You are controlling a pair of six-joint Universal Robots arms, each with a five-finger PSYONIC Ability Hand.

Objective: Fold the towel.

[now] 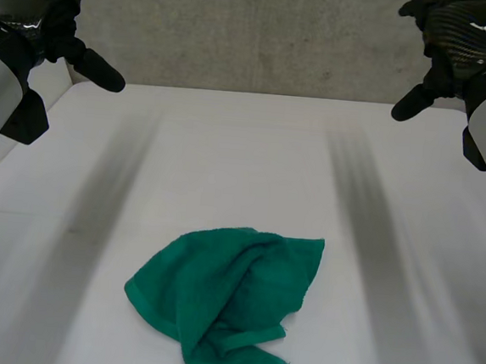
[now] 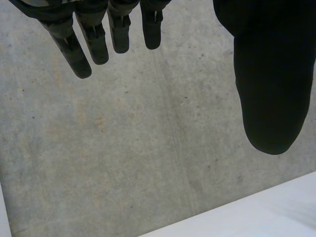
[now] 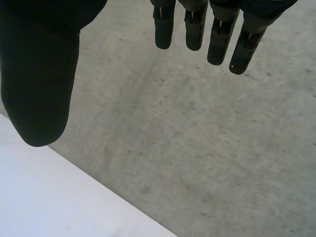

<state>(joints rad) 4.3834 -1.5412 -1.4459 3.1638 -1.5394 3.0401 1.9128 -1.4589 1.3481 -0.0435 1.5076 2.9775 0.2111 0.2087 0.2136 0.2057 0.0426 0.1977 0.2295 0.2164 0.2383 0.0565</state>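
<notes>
While the towel (image 1: 226,298) lies crumpled on the counter (image 1: 228,155), the left robot hand (image 1: 36,0) and right robot hand (image 1: 467,38) hang far off, fingers spread.

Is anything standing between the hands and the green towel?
Nothing visible. The left hand and right hand hover open near the far edge of the table; only its bare surface lies between them and the crumpled towel.

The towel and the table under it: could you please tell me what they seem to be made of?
The towel looks like green terry cloth, matt and nubbly, lying in limp folds. The table seems smooth white laminate or painted board, showing no grain.
</notes>
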